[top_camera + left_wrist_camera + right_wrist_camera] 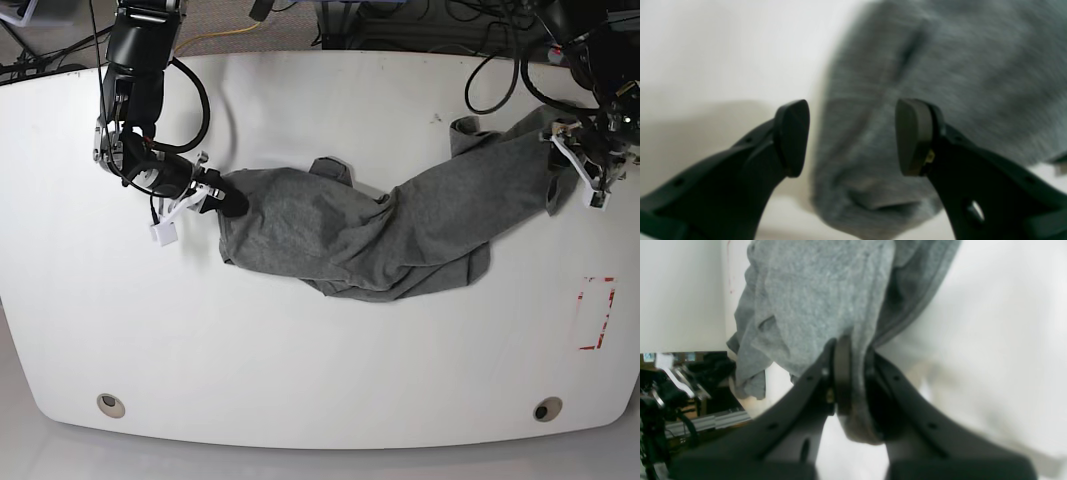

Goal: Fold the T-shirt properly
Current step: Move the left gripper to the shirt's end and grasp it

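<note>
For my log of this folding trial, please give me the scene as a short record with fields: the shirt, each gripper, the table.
T-shirt: grey T-shirt, crumpled, stretched across the table between both arms, not folded
right gripper: right gripper shut on a bunch of shirt fabric
left gripper: left gripper open, jaws apart above the shirt's edge, holding nothing
table: white table
other: red rectangle mark on the table

A white table with rounded corners is carrying the load, and the T-shirt is lying crumpled across its middle, stretching from about nine o'clock up toward two o'clock. A red rectangular outline is sitting on the surface at about four o'clock, and two small round fittings are showing near the six o'clock edge.
</note>
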